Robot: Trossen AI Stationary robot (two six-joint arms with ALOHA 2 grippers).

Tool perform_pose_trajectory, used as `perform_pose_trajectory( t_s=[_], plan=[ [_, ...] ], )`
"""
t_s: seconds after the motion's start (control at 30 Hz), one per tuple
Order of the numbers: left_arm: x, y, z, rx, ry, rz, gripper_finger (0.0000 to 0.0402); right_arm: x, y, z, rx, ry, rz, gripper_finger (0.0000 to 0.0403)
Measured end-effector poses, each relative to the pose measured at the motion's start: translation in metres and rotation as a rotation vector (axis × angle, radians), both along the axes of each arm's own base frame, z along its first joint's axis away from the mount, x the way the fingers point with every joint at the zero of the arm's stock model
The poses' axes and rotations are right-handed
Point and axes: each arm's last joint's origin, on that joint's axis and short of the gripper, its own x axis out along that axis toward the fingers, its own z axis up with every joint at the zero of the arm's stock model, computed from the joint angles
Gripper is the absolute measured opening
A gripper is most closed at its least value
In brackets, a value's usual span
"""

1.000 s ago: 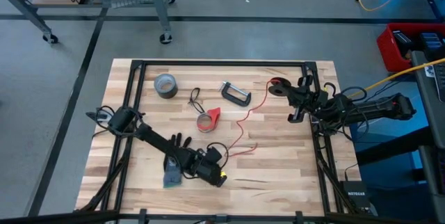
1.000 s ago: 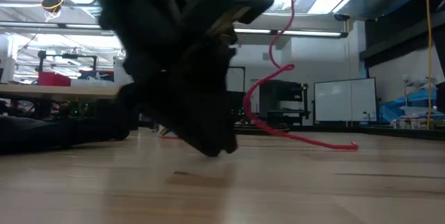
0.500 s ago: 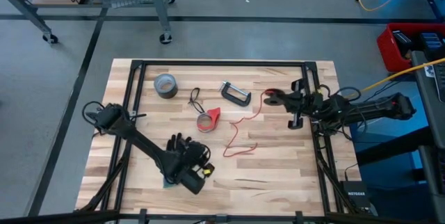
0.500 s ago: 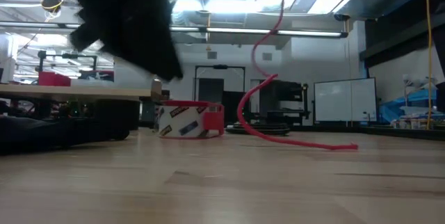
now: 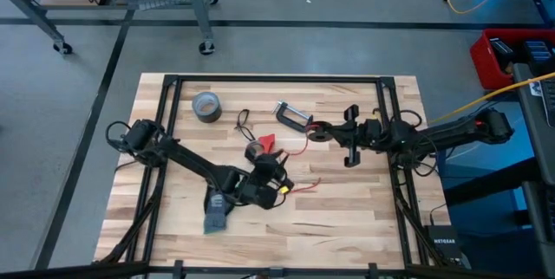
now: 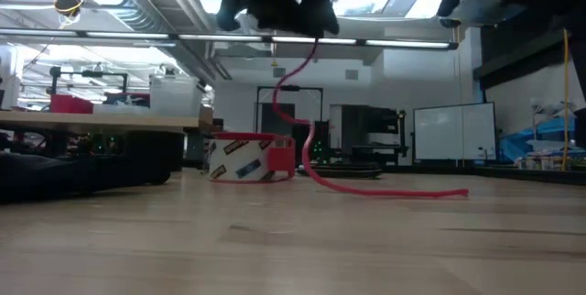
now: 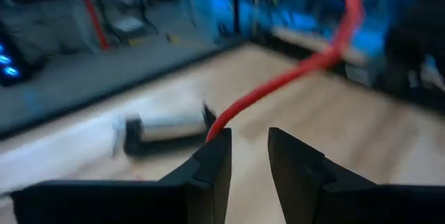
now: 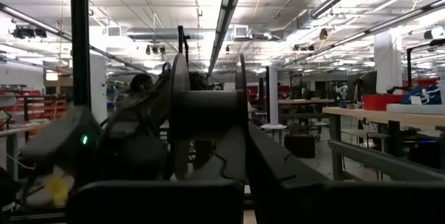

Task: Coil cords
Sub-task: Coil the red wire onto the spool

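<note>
Fingers of the left gripper (image 7: 249, 156) stand a little apart, the red cord (image 7: 292, 78) running up from behind the left one; whether they pinch it cannot be told. Left gripper (image 5: 276, 175) sits mid-surface, just beside the red-edged tape ring (image 5: 257, 150). Red cord (image 5: 301, 187) trails out from it along the wood, free end lying flat; low view shows the cord (image 6: 302, 148) rising in a wavy line from the surface (image 6: 366, 240) to the arm overhead.

Right gripper (image 8: 229, 154) fingers clamped on a dark spool (image 8: 205, 113). In the high view the right gripper (image 5: 323, 131) reaches in from the right edge, spool end near the C-clamp (image 5: 293, 117).

Black cord (image 5: 242, 124), looped, lies alone between the grey duct-tape roll (image 5: 205, 106) and the clamp. Glove (image 5: 216, 210) lies flat near the front, partly under the left arm.
</note>
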Motion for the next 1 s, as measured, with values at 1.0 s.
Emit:
perform_pose_trajectory(
  t_s=[1.0],
  plan=[
    [-0.016,0.003,0.005,0.153,0.002,-0.186,0.0088,0.018,0.001,-0.007,-0.031,0.111,-0.01,0.0005]
  ],
)
